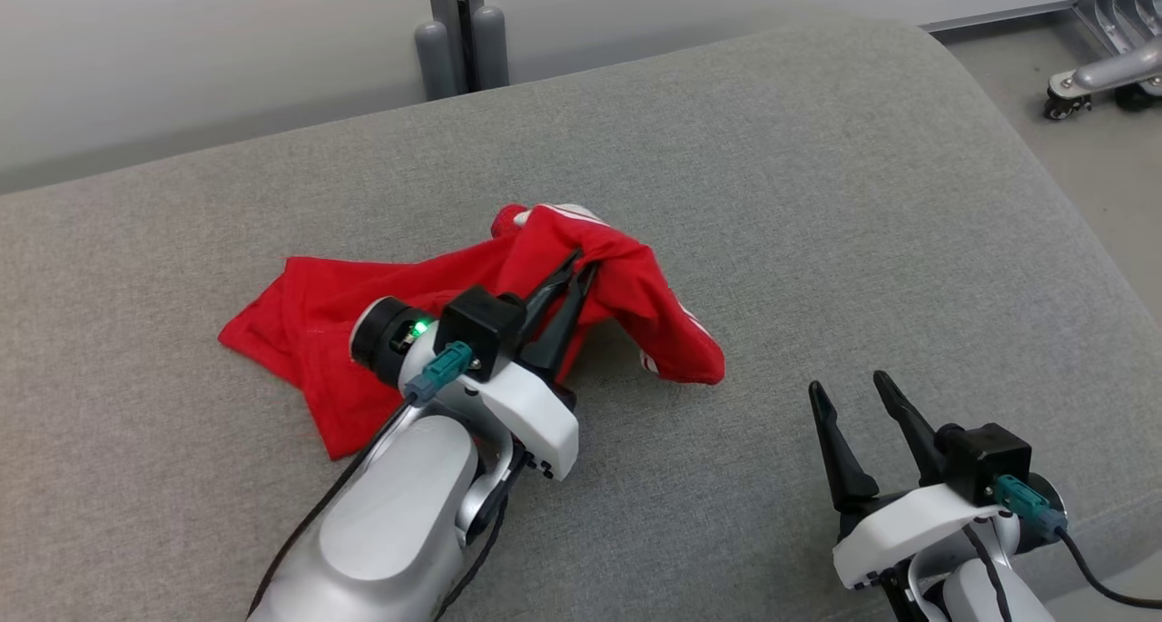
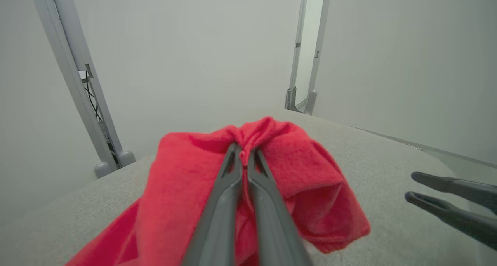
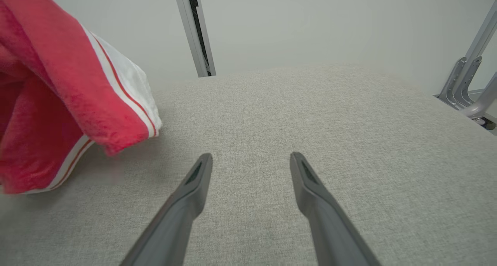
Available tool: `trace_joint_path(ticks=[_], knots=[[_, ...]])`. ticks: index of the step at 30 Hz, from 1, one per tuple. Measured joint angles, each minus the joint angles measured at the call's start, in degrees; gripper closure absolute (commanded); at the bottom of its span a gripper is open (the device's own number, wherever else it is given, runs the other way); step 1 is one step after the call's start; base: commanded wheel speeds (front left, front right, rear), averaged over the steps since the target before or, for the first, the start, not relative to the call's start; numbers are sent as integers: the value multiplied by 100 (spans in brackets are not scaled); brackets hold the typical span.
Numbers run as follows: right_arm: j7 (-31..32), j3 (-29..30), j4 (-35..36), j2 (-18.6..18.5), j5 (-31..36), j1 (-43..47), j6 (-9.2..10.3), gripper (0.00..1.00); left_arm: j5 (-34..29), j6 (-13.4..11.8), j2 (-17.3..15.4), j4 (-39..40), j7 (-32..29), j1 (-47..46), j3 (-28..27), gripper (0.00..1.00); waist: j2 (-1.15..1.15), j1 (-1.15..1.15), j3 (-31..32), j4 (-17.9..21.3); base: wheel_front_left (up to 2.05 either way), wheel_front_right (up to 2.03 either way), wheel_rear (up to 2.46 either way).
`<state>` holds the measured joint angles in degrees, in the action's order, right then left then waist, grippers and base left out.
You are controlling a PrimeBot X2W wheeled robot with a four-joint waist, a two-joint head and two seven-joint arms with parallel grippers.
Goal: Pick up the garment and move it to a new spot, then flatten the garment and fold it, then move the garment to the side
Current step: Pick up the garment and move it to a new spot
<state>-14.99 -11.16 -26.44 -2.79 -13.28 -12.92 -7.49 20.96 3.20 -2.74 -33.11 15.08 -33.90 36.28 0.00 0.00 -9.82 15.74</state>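
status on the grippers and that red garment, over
Left gripper shut on red garment, pinched fold raised, rest on grey fabric surface. Right gripper open, apart from cloth. No obstacle seen.

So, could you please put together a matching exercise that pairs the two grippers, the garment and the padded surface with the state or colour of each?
Things:
1. left gripper
2. right gripper
3. garment
4. padded surface

Descriptions:
A. grey woven fabric
B. open, holding nothing
C. red with white stripes, crumpled
D. shut on a pinched fold of red cloth

Pairs: 1-D; 2-B; 3-C; 4-A
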Motion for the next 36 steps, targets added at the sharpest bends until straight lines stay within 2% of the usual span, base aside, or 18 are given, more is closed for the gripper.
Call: trace_joint_path(ticks=[2,3,4,5,13,23,29,36], knots=[[0,3,12,1,-25,0,0,0,69,-114,8,43,0,-32,152,100,0,0,-31,34,0,0,0],[0,14,15,1,-55,0,0,0,92,-177,8,56,0,-46,170,85,0,0,-39,40,0,0,0],[0,36,20,0,-63,0,0,0,99,-229,8,56,0,-49,177,50,0,0,-42,34,0,0,0],[0,57,21,-1,-63,-1,0,0,124,-268,8,33,0,-47,178,0,0,0,-43,20,0,0,0],[-1,191,130,2,-29,10,0,0,43,-479,2,-231,1,250,-247,0,0,0,35,-294,0,0,0],[0,397,170,5,59,194,0,0,-388,-612,-78,224,1,1276,-1471,0,0,0,320,-879,0,0,0],[0,455,154,4,77,338,0,0,-679,-623,-90,575,4,1982,-2132,0,0,0,607,-1162,0,0,0],[-1,610,218,4,199,618,0,0,-935,-571,-59,844,5,2710,-2662,0,0,0,925,-1434,0,0,0]])
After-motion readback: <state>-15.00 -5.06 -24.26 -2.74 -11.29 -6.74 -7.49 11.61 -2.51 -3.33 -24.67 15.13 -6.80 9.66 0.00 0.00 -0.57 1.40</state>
